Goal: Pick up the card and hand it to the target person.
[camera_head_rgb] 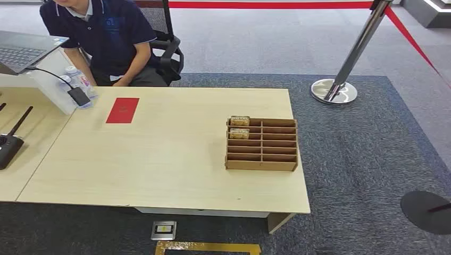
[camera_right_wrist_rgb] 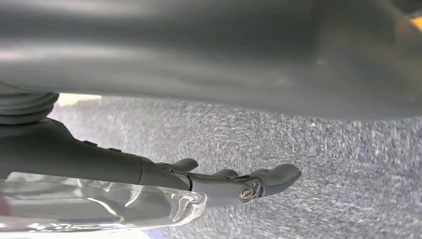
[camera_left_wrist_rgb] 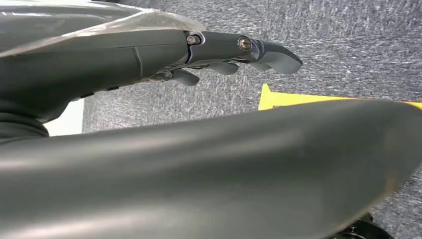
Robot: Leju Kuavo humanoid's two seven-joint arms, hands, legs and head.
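My left hand (camera_left_wrist_rgb: 234, 55) and right hand (camera_right_wrist_rgb: 234, 184) hang over grey carpet, fingers loosely apart, holding nothing. Mid-right of the head view sits the wooden card rack (camera_head_rgb: 261, 144), cards (camera_head_rgb: 239, 121) in its far-left slots. Upper left lies a red envelope (camera_head_rgb: 123, 110), with the seated person (camera_head_rgb: 106, 37) beyond it.

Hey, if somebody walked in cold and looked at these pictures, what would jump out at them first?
Probably the red card, lying flat near the far left of the pale wooden table, right in front of a seated person. Next, the wooden slotted organizer toward the table's right side, with two small packs in its upper-left slots. Behind it, a chrome stanchion with red rope stands on the carpet.
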